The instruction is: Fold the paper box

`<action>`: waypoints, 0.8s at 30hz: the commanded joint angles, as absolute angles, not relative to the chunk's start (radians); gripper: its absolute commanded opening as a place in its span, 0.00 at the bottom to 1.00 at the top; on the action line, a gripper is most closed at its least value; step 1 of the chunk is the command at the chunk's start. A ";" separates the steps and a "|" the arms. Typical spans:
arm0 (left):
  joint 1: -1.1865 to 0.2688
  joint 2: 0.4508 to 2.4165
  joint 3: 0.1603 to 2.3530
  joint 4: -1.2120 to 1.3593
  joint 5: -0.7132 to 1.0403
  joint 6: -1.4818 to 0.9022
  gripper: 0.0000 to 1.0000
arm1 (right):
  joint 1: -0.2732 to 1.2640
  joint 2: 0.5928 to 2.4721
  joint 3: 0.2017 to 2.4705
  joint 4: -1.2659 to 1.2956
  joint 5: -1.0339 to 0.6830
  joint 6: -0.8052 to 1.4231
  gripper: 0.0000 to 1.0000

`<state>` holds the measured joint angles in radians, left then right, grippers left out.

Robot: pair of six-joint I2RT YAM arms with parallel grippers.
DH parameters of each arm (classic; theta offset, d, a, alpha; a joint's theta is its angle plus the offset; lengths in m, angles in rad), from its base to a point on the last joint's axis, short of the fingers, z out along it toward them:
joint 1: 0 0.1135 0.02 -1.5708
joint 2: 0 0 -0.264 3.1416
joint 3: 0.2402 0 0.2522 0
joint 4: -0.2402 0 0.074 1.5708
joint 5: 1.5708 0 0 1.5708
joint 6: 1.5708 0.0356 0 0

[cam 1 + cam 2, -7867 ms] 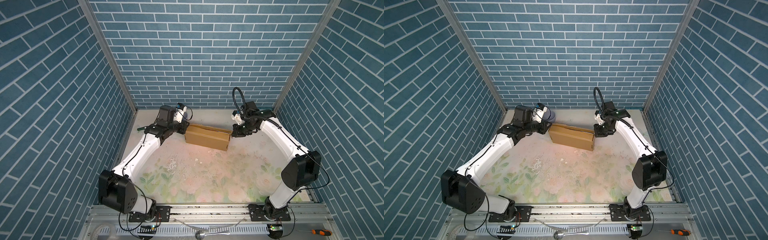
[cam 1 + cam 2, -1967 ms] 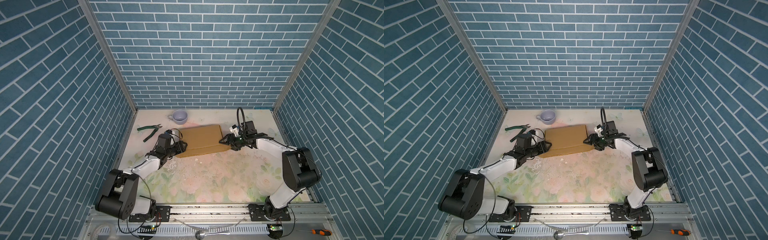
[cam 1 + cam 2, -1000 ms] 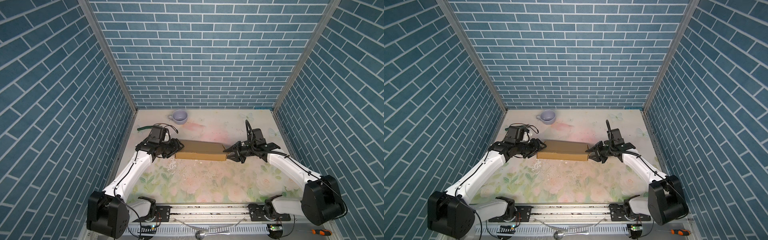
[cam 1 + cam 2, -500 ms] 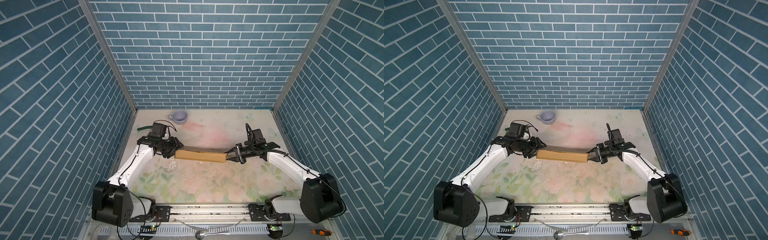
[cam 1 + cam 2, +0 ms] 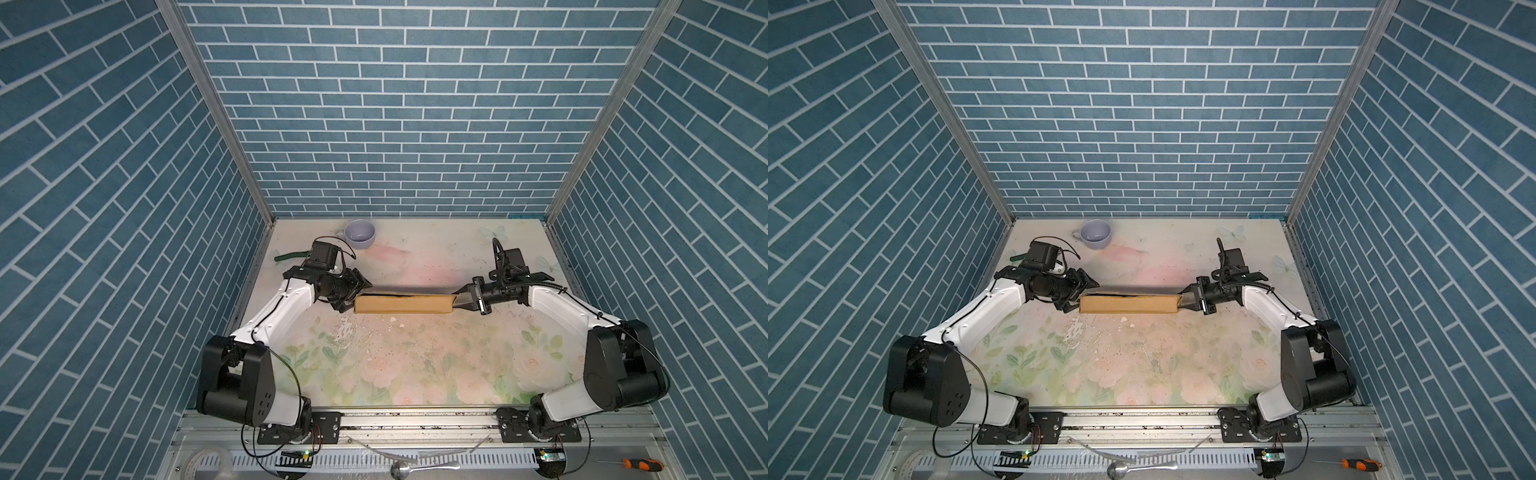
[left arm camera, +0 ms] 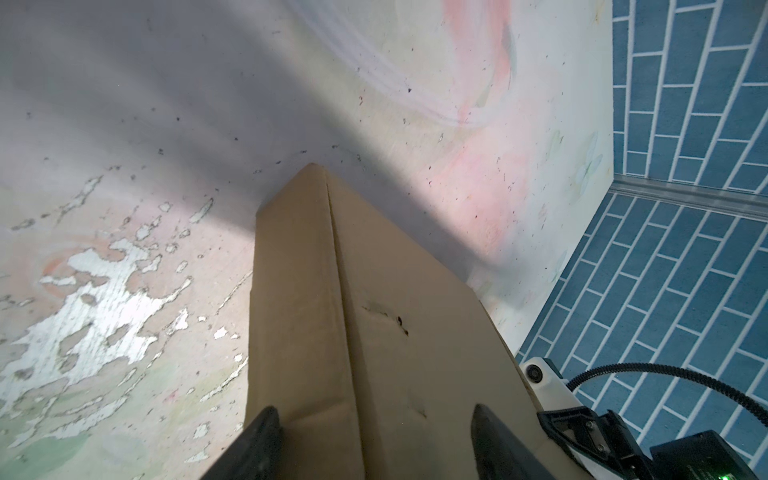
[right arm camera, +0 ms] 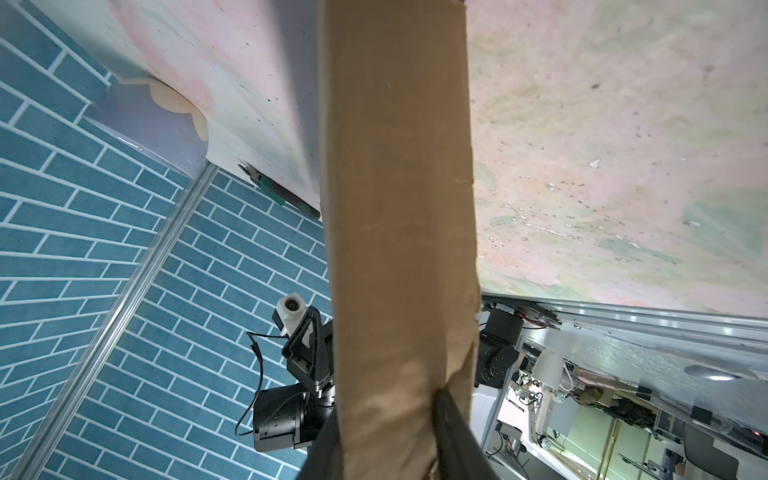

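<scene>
The paper box [image 5: 401, 304] [image 5: 1127, 304], folded into a box shape and brown, stands on its long edge across the middle of the table, with only a narrow side facing both top views. My left gripper [image 5: 356, 296] [image 5: 1081, 297] is at its left end. In the left wrist view the box [image 6: 374, 311] runs away from that gripper [image 6: 372, 415], whose fingers stand wide apart, open around the end. My right gripper [image 5: 457, 300] [image 5: 1181, 302] [image 7: 386, 419] is shut on the box's [image 7: 399, 208] right end flap. Whether the box rests on the table I cannot tell.
A lilac cup [image 5: 360, 241] [image 5: 1096, 234] stands at the back left. Green-handled pliers [image 5: 286, 256] [image 5: 1016, 257] lie by the left wall, partly behind my left arm. Brick walls enclose the table [image 5: 415, 365] on three sides.
The box has tipped further onto its edge, so it shows narrower from above. My left gripper's fingers have spread wider at its left end. The right gripper keeps its hold.
</scene>
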<state>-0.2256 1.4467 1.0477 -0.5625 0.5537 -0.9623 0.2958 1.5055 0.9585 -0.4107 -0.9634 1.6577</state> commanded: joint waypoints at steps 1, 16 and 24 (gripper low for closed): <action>-0.258 1.473 1.091 -0.526 0.789 -1.002 0.78 | 0.312 1.527 1.032 -0.343 -1.074 1.710 0.32; -0.093 1.362 1.151 -0.605 0.772 -0.758 0.97 | 0.277 1.592 1.082 -0.374 -1.081 1.675 0.25; -0.018 1.226 1.183 -0.692 0.559 -0.474 0.97 | 0.265 1.644 1.163 -0.483 -1.093 1.590 0.23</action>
